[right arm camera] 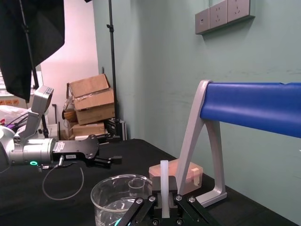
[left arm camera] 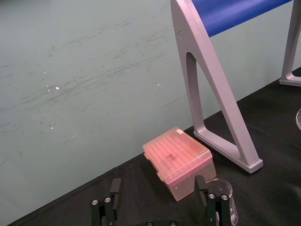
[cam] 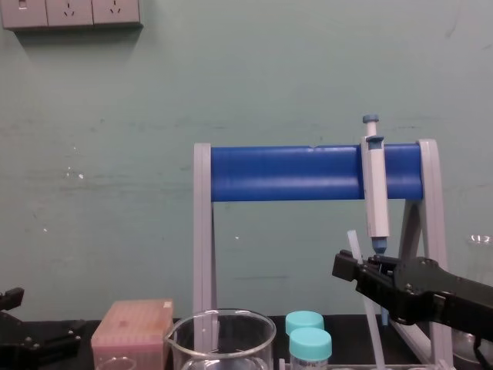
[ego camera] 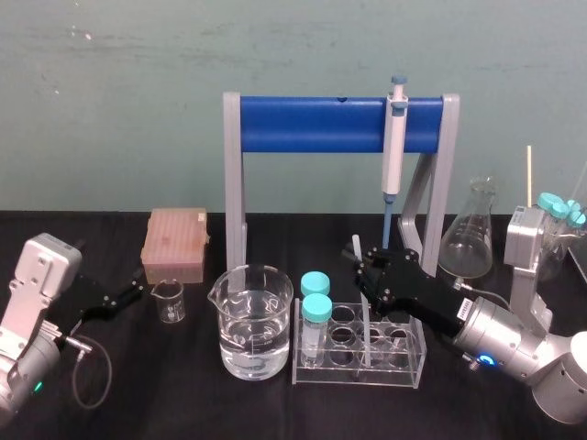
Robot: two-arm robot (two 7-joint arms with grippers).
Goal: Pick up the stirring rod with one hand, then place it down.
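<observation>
The stirring rod (ego camera: 356,246) is a thin whitish stick held nearly upright, and my right gripper (ego camera: 363,270) is shut on it above the clear tube rack (ego camera: 404,359). Its top end pokes out above the black fingers (cam: 348,267). In the right wrist view the rod (right arm camera: 164,181) stands pinched between the two fingertips of that gripper (right arm camera: 164,203). In the chest view the rod (cam: 353,243) rises just left of the hanging pipette. The rod's lower end is hidden. My left gripper (ego camera: 136,293) rests open at the table's left, beside the small beaker, with nothing between its fingers (left arm camera: 207,194).
A large beaker of water (ego camera: 256,323) stands left of the rack, with two teal-capped tubes (ego camera: 315,310) in the rack's left end. The grey stand with a blue bar (ego camera: 312,125) carries a pipette (ego camera: 395,137). A pink tip box (ego camera: 174,244), small beaker (ego camera: 169,301) and flask (ego camera: 470,240) stand around.
</observation>
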